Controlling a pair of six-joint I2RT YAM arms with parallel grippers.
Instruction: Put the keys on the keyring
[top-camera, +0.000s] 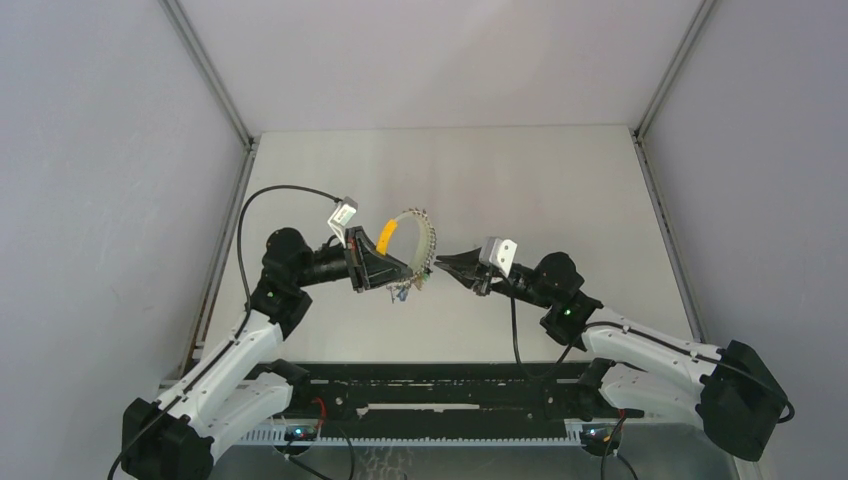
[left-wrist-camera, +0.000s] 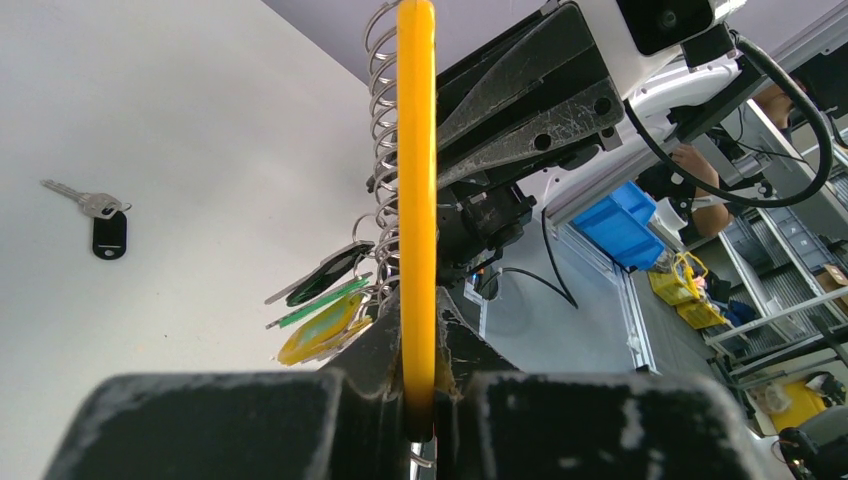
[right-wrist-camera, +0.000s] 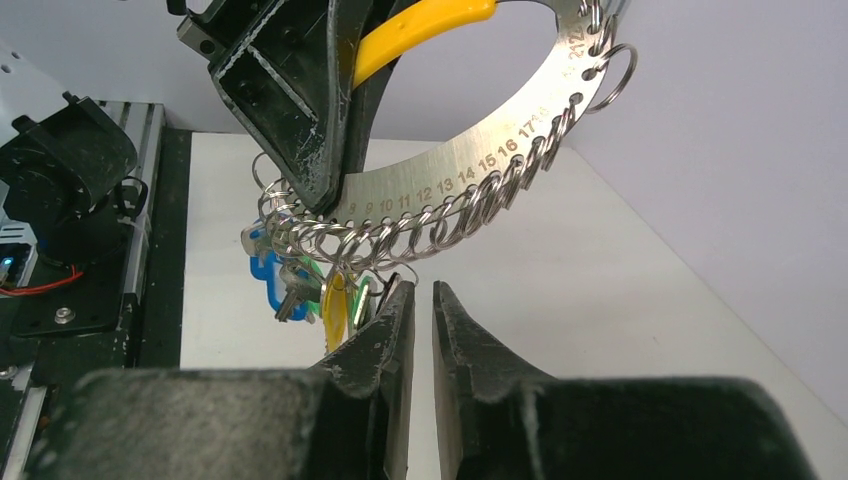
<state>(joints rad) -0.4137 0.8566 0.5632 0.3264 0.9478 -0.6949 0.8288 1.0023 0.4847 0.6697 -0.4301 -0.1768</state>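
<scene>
My left gripper (left-wrist-camera: 417, 300) is shut on the yellow-orange band (left-wrist-camera: 416, 150) of the keyring (top-camera: 415, 240) and holds it upright above the table. The ring's silvery numbered plate (right-wrist-camera: 480, 165) carries several small wire loops. Blue, green and yellow tags (right-wrist-camera: 300, 290) hang in a bunch from its lower end. My right gripper (right-wrist-camera: 422, 292) points its tips just under those loops, beside the tags. Its jaws stand a narrow gap apart with nothing between them. One loose silver key (left-wrist-camera: 100, 215), with a black tag, lies flat on the table in the left wrist view.
White table (top-camera: 560, 200) with grey walls on three sides. The black rail (top-camera: 430, 400) with the arm bases runs along the near edge. Both arms meet over the table's middle, with cables trailing behind them.
</scene>
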